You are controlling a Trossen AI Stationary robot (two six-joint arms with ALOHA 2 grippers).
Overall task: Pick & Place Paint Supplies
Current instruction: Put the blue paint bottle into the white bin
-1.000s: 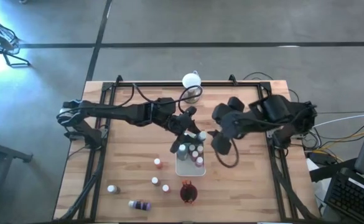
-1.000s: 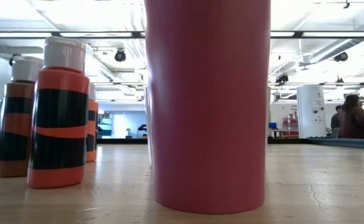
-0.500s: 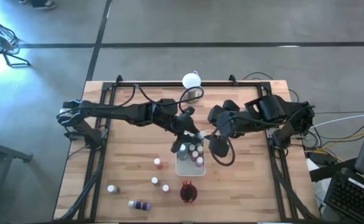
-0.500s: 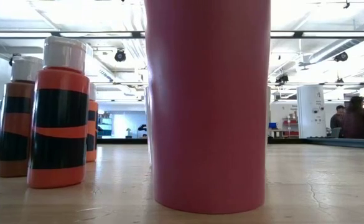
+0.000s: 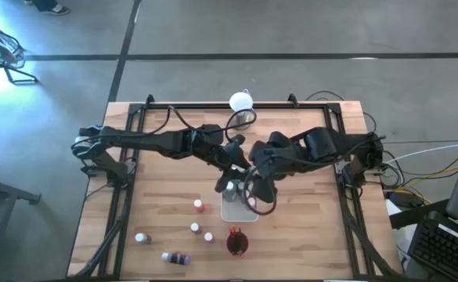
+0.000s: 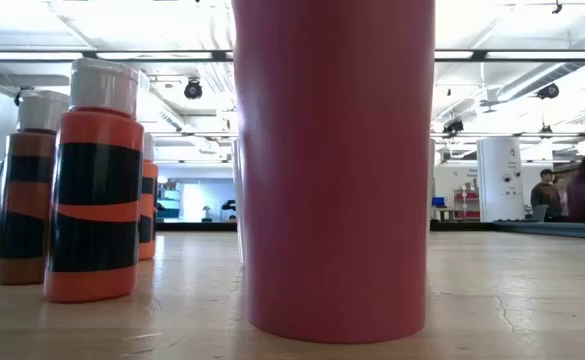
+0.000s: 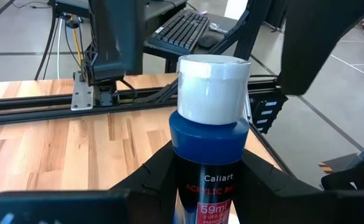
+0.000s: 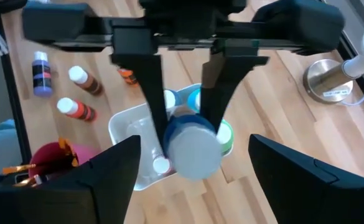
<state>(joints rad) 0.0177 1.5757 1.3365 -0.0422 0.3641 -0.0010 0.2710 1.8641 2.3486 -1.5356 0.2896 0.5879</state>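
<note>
At the centre of the high view both arms meet above the white tray (image 5: 230, 210). The left gripper (image 7: 200, 186) pinches a dark blue paint bottle (image 7: 208, 168) by its body, its long axis standing upright across the fingers, white cap (image 7: 213, 87) up. The right gripper (image 8: 191, 180) faces it, fingers (image 8: 116, 165) spread wide either side. The arms hide part of the tray.

Two dark jointed arms (image 5: 158, 142), black cables (looped), dark fingers (image 8: 101, 169).
</note>
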